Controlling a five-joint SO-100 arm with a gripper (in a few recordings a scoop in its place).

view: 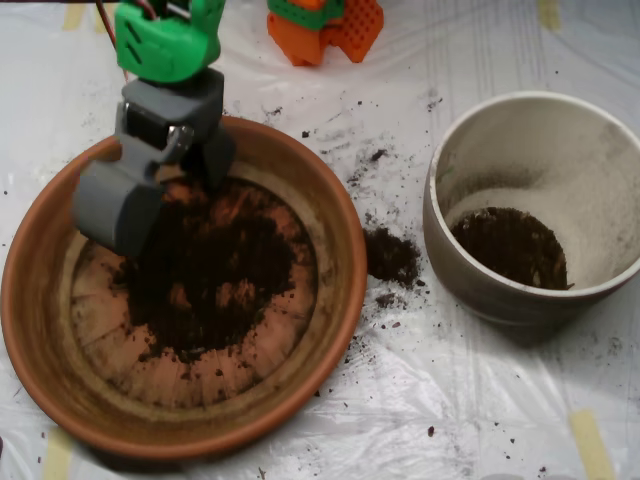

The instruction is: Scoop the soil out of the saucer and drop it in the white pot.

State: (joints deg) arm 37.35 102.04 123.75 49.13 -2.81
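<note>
The terracotta saucer fills the left half of the overhead view. A patch of dark soil lies across its ridged base. My grey scoop is lowered into the saucer's upper left part, at the upper left edge of the soil patch. Its two halves stand apart: the pale grey half on the left, the darker half on the right. The white pot stands to the right of the saucer, with a small heap of soil in its bottom.
Spilled soil lies on the plastic sheet between saucer and pot, with crumbs scattered toward the top. An orange block sits at the top edge. The arm's green link hangs over the saucer's upper left rim.
</note>
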